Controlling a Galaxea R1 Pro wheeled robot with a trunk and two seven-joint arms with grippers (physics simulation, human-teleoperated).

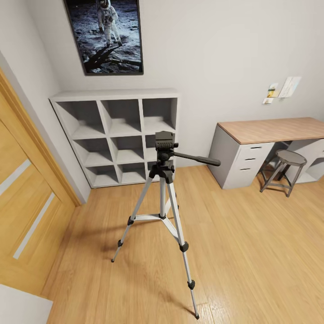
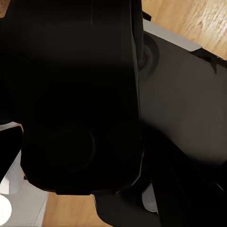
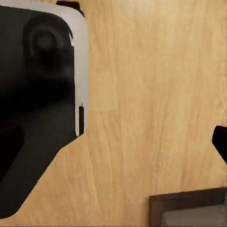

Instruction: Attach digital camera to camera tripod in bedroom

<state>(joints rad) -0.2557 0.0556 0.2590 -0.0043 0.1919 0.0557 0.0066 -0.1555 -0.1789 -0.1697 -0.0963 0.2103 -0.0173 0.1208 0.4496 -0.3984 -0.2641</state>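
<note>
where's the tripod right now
In the head view the camera tripod stands upright on the wood floor at mid-frame, in front of the grey cube shelf, with the desk and stool off to its right.

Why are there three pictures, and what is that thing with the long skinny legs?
A robot with two arms took these. The big picture comes from a camera on its head, looking down into a bedroom. The skinny-legged thing is a camera tripod, a stand for holding a camera; nothing sits on top of it yet. Behind it are a grey cube shelf, a moon poster, a desk and a stool. The other two pictures come from small cameras near the robot's hands. They are so close to dark robot parts that they look mostly black, with wood floor behind. I cannot tell whether either hand holds anything.
</note>
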